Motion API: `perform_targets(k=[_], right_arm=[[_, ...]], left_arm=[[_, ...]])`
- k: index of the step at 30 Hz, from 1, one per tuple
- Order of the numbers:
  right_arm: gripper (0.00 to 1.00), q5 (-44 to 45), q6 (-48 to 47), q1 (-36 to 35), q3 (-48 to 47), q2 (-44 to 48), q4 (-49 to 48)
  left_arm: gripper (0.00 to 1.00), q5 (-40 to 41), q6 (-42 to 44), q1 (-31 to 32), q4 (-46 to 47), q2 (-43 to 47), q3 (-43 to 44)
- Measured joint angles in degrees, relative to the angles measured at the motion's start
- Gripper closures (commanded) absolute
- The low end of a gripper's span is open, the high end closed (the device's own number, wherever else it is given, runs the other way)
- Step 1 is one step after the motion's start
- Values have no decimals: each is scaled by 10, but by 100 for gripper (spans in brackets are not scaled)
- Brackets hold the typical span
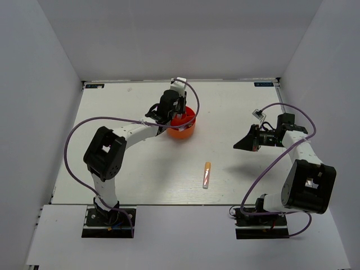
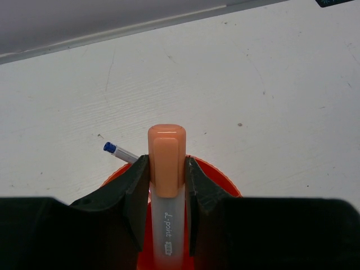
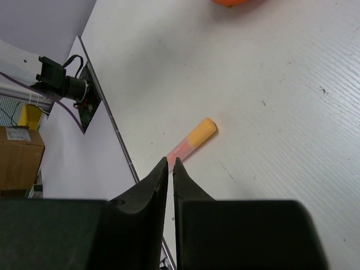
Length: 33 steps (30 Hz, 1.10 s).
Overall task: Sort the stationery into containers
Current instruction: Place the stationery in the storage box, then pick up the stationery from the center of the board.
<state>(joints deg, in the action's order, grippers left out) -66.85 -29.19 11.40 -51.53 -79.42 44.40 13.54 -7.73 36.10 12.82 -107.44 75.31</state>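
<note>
Top view first: the left arm reaches across the white worktop (image 1: 140, 180). The left fingers (image 1: 181, 107) hang directly over the orange-red organiser (image 1: 183, 130), which stands toward the far middle of the surface. From up here it is hard to tell what they carry. A second marker (image 1: 207, 175) lies flat on the worktop nearer the front, between the two arms and well apart from the organiser, with its orange end pointing away from the bases. Over on the right, the right fingers (image 1: 246, 142) hover above the surface, aimed leftward.

On to the left wrist view, and here it is plain. The left fingers (image 2: 135, 185) are clamped on a marker (image 2: 167, 163), one on each side of it. Its peach-orange cap pokes out past the tips and the pale printed barrel runs back between them. The organiser's (image 2: 225, 179) red rim curves out behind both fingers. A blue pen (image 2: 115, 150) juts out over the rim on the left, blue tip outermost.

Right wrist view: the right fingers (image 3: 160, 183) are drawn almost together, only a thin slit between them and nothing in it. Just beyond their tips lies the second marker (image 3: 196, 139), yellow-orange cap farthest from them. A sliver of the organiser (image 3: 233, 2) shows at the top edge.
</note>
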Motion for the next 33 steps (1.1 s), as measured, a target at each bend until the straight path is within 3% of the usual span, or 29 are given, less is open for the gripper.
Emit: perform_targets(k=[6, 10, 12, 14, 15, 18, 19, 21, 22, 25, 31, 33], right_arm=[[90, 0, 0, 0, 8, 7, -6], [82, 0, 0, -1, 8, 7, -9], [73, 0, 0, -1, 8, 7, -9], [68, 0, 1, -1, 8, 7, -9], [63, 0, 1, -1, 8, 7, -9], [52, 0, 1, -1, 8, 7, -9], [43, 1, 1, -1, 8, 8, -9], [34, 3, 0, -1, 8, 9, -9], [23, 4, 0, -1, 8, 12, -9], [10, 8, 2, -1, 8, 26, -10], [10, 31, 24, -1, 19, 75, -41], [11, 40, 34, -2, 29, 90, -55]], left_arm=[[100, -1, -2, 0, 13, 0, 0], [100, -1, -2, 0, 15, 0, -2], [95, 0, -2, 0, 20, 3, -13], [85, 1, -3, 0, 25, 7, -30], [71, 2, -4, 0, 27, 8, -37], [62, 5, -8, 0, 34, 12, -52], [53, 6, -9, 0, 34, 14, -55], [46, 7, -12, 0, 34, 16, -56], [40, 8, -13, 0, 33, 16, -56], [32, 9, -15, 1, 26, 20, -56], [30, 11, -13, 3, 11, 43, -56], [46, 12, -14, 4, 7, 60, -56]])
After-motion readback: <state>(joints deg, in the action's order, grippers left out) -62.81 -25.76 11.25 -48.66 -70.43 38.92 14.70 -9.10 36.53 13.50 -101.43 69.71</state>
